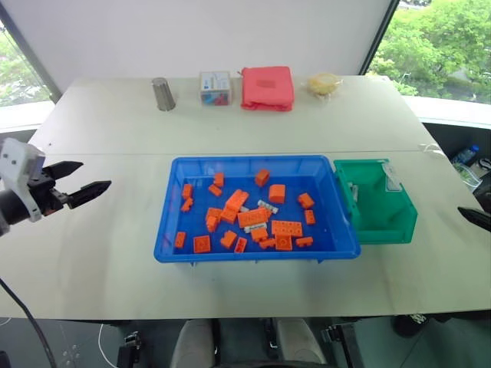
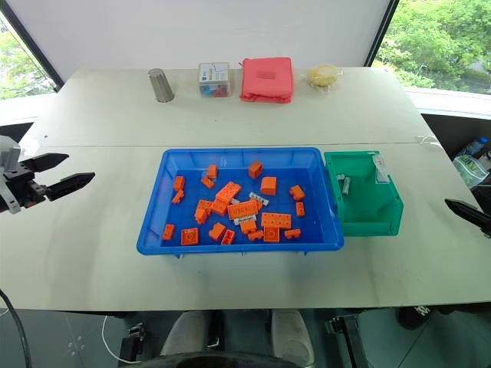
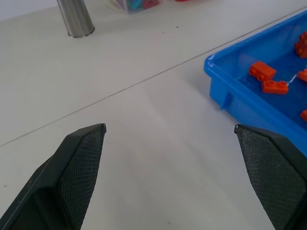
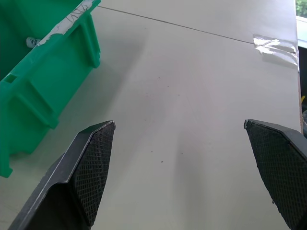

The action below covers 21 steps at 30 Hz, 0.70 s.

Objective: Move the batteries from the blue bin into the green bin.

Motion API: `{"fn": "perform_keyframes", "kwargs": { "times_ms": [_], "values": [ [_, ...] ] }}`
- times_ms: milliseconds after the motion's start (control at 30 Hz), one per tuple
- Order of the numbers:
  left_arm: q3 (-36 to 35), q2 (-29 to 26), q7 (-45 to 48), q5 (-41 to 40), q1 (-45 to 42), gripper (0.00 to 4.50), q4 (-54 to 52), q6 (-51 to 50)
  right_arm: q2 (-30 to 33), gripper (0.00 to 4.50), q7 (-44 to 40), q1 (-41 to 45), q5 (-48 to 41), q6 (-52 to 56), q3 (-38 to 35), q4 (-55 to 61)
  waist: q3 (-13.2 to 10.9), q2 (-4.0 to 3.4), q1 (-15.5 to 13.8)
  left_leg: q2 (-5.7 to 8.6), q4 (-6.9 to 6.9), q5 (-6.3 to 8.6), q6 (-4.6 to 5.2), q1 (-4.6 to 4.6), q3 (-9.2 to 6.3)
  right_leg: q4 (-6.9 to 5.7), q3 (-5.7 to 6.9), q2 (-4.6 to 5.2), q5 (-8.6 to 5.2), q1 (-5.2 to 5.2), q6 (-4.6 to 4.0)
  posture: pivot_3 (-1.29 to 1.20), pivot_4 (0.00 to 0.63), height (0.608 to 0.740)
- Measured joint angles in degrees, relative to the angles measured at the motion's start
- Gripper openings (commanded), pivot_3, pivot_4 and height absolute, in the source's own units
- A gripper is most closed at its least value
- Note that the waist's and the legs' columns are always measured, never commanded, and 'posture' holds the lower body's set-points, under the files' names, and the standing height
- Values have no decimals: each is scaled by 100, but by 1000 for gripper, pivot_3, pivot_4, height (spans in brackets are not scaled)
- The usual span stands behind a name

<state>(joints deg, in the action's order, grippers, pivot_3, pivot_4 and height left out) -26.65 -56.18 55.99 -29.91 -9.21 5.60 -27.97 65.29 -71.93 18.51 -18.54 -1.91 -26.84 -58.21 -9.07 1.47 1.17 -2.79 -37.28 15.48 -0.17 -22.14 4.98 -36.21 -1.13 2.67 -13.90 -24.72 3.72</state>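
The blue bin (image 1: 253,160) sits at the middle of the table, scattered with orange bricks (image 1: 236,201). Among the bricks lie three silvery batteries (image 1: 268,206) (image 1: 255,227). Touching its right side is the green bin (image 1: 376,201), with batteries (image 2: 343,184) lying against its left wall. My left gripper (image 1: 90,176) hovers open and empty over the table, well left of the blue bin; the left wrist view shows the blue bin's corner (image 3: 230,81) ahead. My right gripper (image 4: 180,123) is open and empty over bare table, right of the green bin (image 4: 48,76); one finger (image 1: 474,217) shows at the frame edge.
Along the far edge stand a metal cup (image 1: 163,93), a small clear box (image 1: 215,87), a folded red cloth (image 1: 268,87) and a yellow bagged item (image 1: 324,83). A strip of tape (image 4: 273,45) lies on the table right of the green bin.
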Motion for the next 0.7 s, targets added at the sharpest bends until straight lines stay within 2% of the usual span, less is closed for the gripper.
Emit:
{"fn": "perform_keyframes", "kwargs": {
  "times_ms": [233, 433, 533, 700],
  "values": [
    [-1, 112, -34, -54, 74, 4500, -271, -30, 1, 4432, 67, 151, 39, 156, 207, 286, 0, -1, 7, 0, -1, 0, 0, 5, 2, -1, -5, 1, 2, 2, 2, 0, 150, 740],
    [11, 115, 90, -187, 168, 4500, -575, -201, 4, 4432, 37, 524, 14, 752, 396, 948, -2, -5, 3, -1, -4, 0, -1, 8, 1, -7, -6, 0, 2, 2, 3, 0, 150, 740],
    [190, 80, 335, -513, 57, 4500, -1077, -549, -32, 4432, -128, 972, -119, 1283, 676, 1757, -5, -9, 7, -2, -12, 0, -1, 8, -6, -13, -12, 0, 5, 2, 5, 0, 150, 740],
    [963, -102, 879, -885, -487, 4500, -1981, -895, -697, 4432, -513, 2149, -357, 2109, 1648, 3345, -7, -11, 6, -4, -15, -2, -4, 10, -7, -18, -11, -13, 12, 2, 2, 0, 150, 740]
  ]
}}
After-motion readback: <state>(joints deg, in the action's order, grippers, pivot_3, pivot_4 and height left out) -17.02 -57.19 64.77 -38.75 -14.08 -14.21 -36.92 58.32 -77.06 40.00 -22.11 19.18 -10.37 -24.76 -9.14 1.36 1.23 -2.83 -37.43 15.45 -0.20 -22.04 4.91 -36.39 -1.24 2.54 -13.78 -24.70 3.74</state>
